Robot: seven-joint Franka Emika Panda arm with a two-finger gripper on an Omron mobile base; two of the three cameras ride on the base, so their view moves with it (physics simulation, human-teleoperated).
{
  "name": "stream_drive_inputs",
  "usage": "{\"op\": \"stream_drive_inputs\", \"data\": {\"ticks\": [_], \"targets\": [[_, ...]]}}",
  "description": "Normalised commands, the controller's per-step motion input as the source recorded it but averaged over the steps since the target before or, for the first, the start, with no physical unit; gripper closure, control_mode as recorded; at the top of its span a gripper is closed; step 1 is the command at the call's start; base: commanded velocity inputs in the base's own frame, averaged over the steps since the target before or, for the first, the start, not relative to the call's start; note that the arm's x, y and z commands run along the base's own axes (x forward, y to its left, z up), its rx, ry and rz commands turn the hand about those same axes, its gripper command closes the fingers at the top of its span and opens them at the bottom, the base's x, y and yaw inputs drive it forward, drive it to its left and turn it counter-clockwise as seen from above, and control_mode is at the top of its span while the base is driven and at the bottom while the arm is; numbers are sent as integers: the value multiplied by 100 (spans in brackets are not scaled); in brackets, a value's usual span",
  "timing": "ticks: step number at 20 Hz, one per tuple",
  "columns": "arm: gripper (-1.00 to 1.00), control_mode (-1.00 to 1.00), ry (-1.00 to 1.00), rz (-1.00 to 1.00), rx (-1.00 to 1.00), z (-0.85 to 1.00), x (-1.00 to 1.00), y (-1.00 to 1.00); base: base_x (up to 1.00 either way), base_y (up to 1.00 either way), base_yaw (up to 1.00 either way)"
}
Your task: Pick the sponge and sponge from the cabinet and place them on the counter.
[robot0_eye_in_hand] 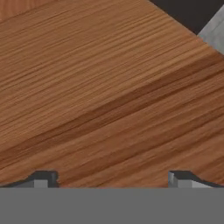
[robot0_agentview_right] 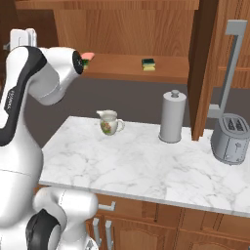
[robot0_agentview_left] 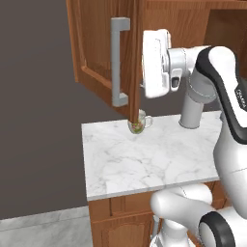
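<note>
Gripper (robot0_eye_in_hand: pixel 111 178) fingers apart, empty, pressed near cabinet (robot0_eye_in_hand: pixel 109 87) wood. One sponge (robot0_agentview_right: pixel 148 64) on shelf; second possibly behind arm. Risk: striking open door (robot0_agentview_left: pixel 126 58) or jug (robot0_agentview_right: pixel 109 122).

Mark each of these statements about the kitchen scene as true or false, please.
1. A sponge lies on the cabinet shelf. True.
2. The pincer is shut on a sponge. False: its tips stand wide apart, empty, facing wood.
3. The floral jug stands on the counter. True.
4. The toaster sits inside the cabinet. False: it stands on the counter.
5. The paper towel roll lies on its side. False: it stands upright.
</note>
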Motion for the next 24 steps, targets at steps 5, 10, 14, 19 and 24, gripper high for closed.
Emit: {"op": "stream_drive_inputs", "data": {"ticks": [5,10,14,19,24], "targets": [[-100,-100,0,4,0,0,0,71,0,0,0],[-100,-100,0,1,0,0,6,71,0,0,0],[-100,-100,0,0,0,0,6,62,0,0,0],[-100,-100,0,0,0,0,0,35,0,0,0],[-100,-100,-2,0,-3,-11,-10,30,0,0,0]]}}
